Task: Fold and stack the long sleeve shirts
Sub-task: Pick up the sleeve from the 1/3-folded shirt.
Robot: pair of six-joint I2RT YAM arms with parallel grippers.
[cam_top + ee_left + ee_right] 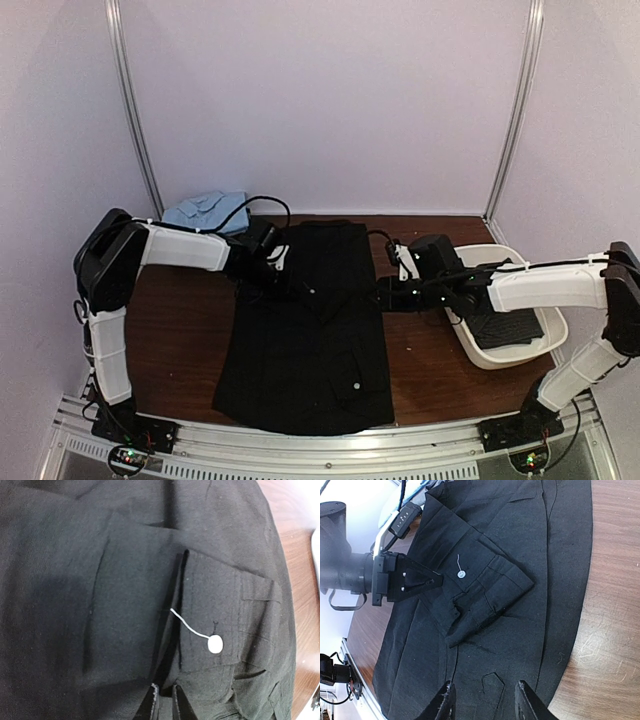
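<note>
Left hand (pixel 165 704) pinching black shirt (pixel 305 345), right hand (pixel 487 701) open above it

Bright even light, faint shadows, sharp focus

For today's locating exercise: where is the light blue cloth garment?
Top view: the light blue cloth garment lies far left on the wooden table, behind the left arm, beside the black button-up shirt.

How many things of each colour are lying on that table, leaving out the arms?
Black shirt, spread out: 1
Light blue garment: 1
White basket: 1
Dark cloth in the basket: 1
Total: 4
</note>
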